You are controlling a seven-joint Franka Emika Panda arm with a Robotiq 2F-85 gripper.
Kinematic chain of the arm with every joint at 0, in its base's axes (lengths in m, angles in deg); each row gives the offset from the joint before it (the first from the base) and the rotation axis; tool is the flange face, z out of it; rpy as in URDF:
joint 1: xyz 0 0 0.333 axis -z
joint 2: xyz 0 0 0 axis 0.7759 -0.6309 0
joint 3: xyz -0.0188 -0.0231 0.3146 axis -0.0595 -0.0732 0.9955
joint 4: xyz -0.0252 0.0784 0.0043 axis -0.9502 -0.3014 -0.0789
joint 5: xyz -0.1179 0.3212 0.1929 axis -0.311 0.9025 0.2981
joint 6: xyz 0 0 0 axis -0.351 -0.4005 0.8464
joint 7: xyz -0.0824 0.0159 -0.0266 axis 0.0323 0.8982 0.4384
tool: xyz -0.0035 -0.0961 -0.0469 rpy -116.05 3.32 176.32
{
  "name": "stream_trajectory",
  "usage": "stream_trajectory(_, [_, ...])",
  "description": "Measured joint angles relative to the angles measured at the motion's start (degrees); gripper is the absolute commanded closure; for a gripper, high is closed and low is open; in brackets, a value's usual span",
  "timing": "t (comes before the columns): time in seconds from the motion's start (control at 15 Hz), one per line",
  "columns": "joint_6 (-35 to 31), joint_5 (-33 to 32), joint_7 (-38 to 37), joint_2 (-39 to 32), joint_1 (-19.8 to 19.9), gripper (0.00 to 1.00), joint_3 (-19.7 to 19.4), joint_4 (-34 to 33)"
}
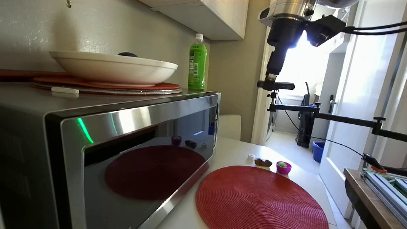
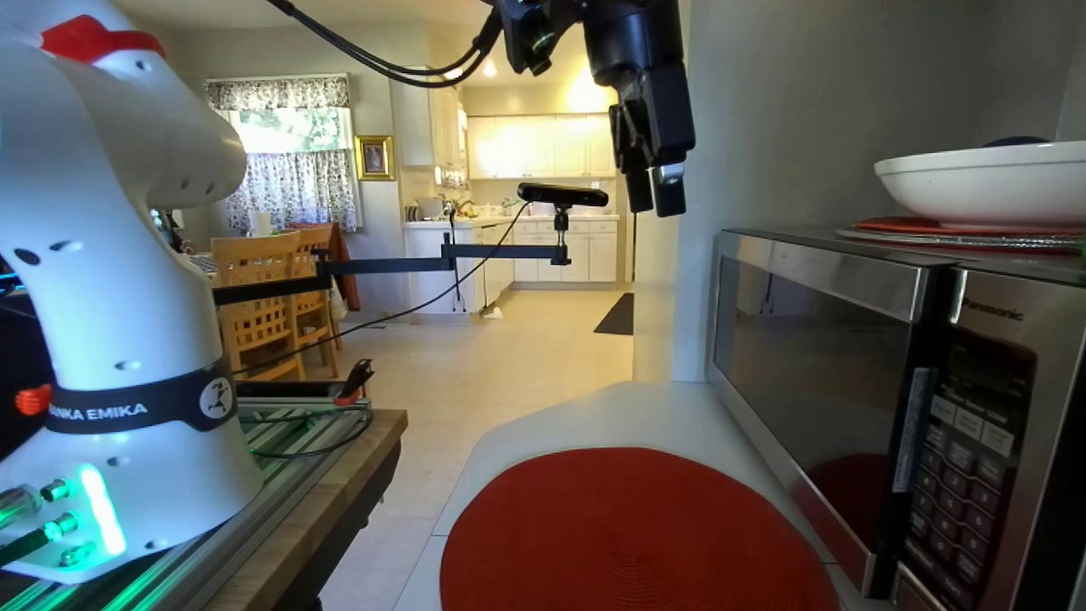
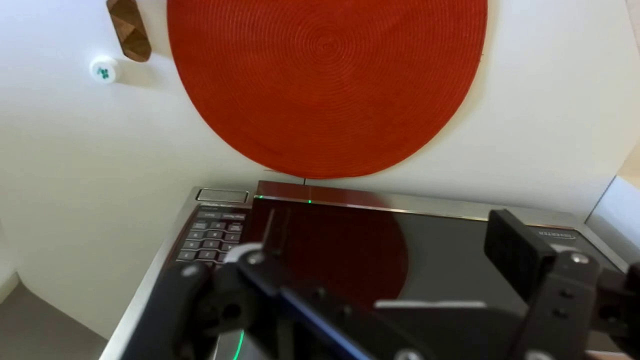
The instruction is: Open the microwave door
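The microwave door is a wide steel-framed panel with a dark reflective window, and it is shut in both exterior views (image 1: 146,171) (image 2: 814,373). The door also shows in the wrist view (image 3: 445,240), below the placemat. My black gripper hangs fingers down, above and in front of the microwave, in both exterior views (image 1: 270,83) (image 2: 657,199), apart from the door. In the wrist view my gripper (image 3: 387,220) has its fingers wide apart with nothing between them. The fingers hide part of the door and keypad there.
A round red placemat (image 1: 257,197) lies before the microwave. A white bowl (image 1: 111,70) and a green bottle (image 1: 197,63) stand near the wall. A pink cup (image 1: 283,168), a brown wooden piece (image 1: 263,163) and a camera arm (image 1: 295,108) are nearby.
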Motion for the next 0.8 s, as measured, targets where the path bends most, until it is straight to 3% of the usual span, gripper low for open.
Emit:
stream_trajectory(0.47, [-3.6, 0.0, 0.5, -0.8, 0.0, 0.00, -0.6, 0.1])
stream_trajectory(0.8, [-11.9, 2.0, 7.9, -4.0, -0.5, 0.00, -4.8, 1.7])
